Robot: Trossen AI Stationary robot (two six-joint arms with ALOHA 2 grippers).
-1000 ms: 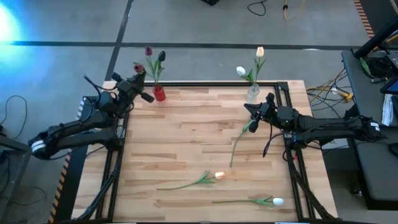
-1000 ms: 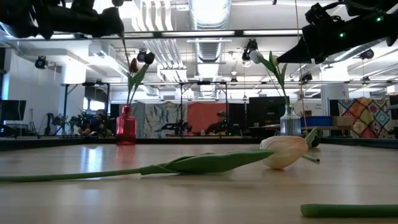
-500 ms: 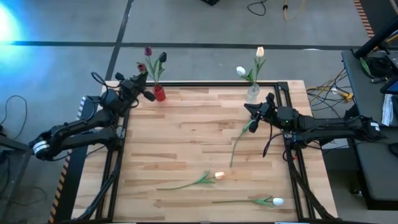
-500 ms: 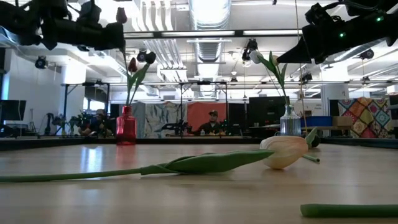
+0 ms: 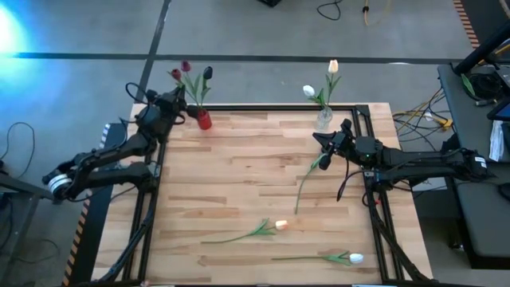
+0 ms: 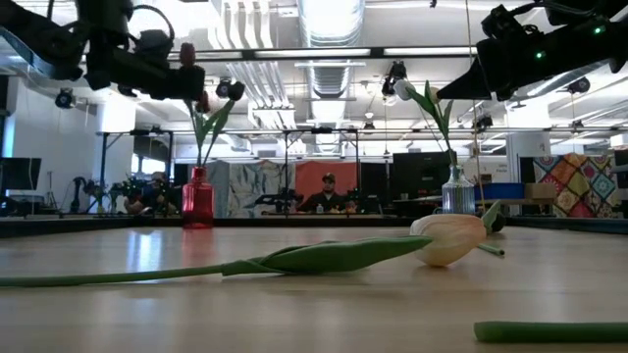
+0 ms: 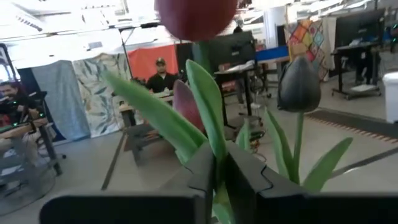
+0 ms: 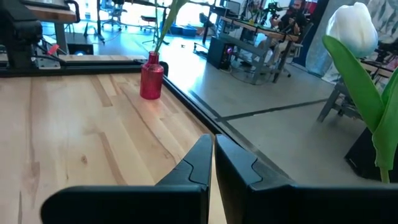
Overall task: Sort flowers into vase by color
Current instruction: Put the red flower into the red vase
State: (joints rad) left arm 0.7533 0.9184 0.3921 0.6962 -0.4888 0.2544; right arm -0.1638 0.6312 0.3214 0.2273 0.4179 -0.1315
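My left gripper [image 5: 182,105] hovers just left of the red vase [image 5: 204,120] at the far edge, shut on a maroon tulip [image 5: 175,74]. Two dark tulips [image 5: 207,72] stand in that vase by their stems. The clear vase [image 5: 323,119] holds a white tulip [image 5: 308,92] and a cream one [image 5: 333,66]. My right gripper [image 5: 320,142] is shut in the air near the clear vase, above the upper end of a green-stemmed flower [image 5: 305,183]. A peach tulip [image 5: 280,226] and a white tulip [image 5: 355,258] lie flat near the near edge. My left gripper pinches the maroon tulip's stem [image 7: 215,171] between its two fingers, a short way below the head [image 7: 196,15], among the leaves. The fingers come roughly level from the table's left. The tulip stands upright and clear of the table; its lower end is hidden.
The middle of the wooden table [image 5: 239,175] carries nothing. A black frame rail [image 5: 263,107] runs along the far edge behind both vases. People sit in the room beyond the table [image 6: 329,181].
My left gripper has come down and moved toward the far edge and the red vase, carrying the maroon tulip. The tulip's head now sits higher than the dark heads above that vase.
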